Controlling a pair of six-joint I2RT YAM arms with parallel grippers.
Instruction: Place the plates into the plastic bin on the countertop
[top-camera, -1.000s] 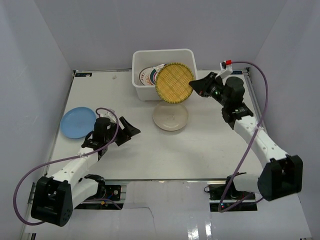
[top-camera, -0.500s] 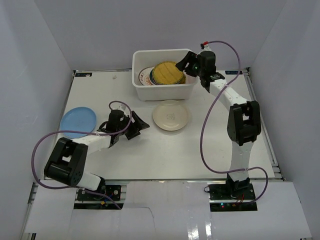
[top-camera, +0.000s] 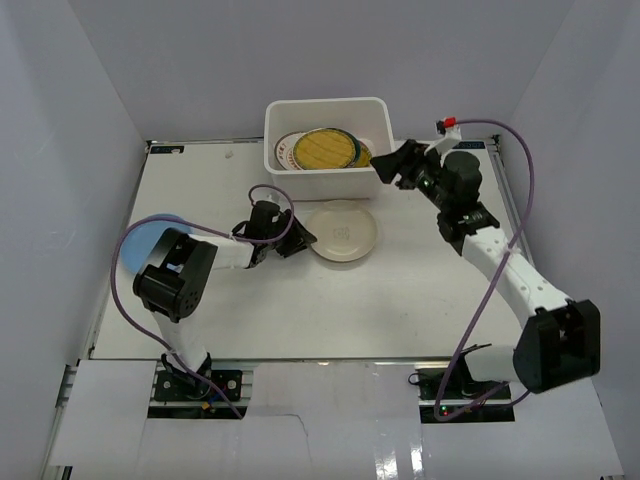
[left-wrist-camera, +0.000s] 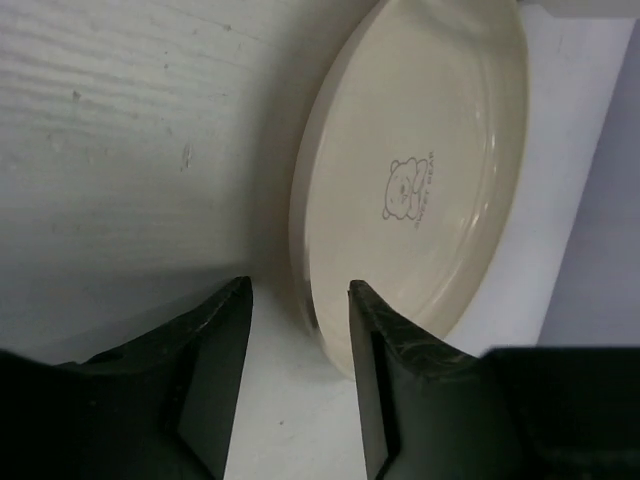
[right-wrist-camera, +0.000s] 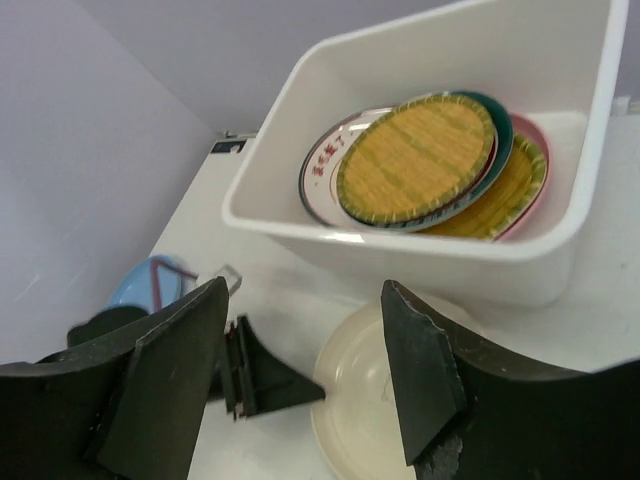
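The white plastic bin (top-camera: 325, 180) stands at the back of the countertop (top-camera: 400, 310). Inside it a woven yellow plate (right-wrist-camera: 415, 155) lies on top of a teal-rimmed plate (right-wrist-camera: 500, 120), a second woven plate (right-wrist-camera: 505, 195), a pink plate (right-wrist-camera: 541, 150) and a sunburst plate (right-wrist-camera: 322, 165). A cream plate (top-camera: 342, 230) lies flat in front of the bin. My left gripper (top-camera: 298, 238) is at its left rim, jaws open and straddling the rim (left-wrist-camera: 305, 300). My right gripper (top-camera: 385, 170) hovers open and empty off the bin's front right corner. A blue plate (top-camera: 138, 245) lies far left, half hidden by the left arm.
Pale grey walls close in the table on three sides. The left arm's purple cable (top-camera: 125, 290) loops over the blue plate. The right arm's cable (top-camera: 520, 180) arcs along the right edge.
The woven plate left the right gripper and now lies flat in the bin; that gripper has drawn back to the right. The left gripper slid right to the cream plate and its jaws narrowed around the rim.
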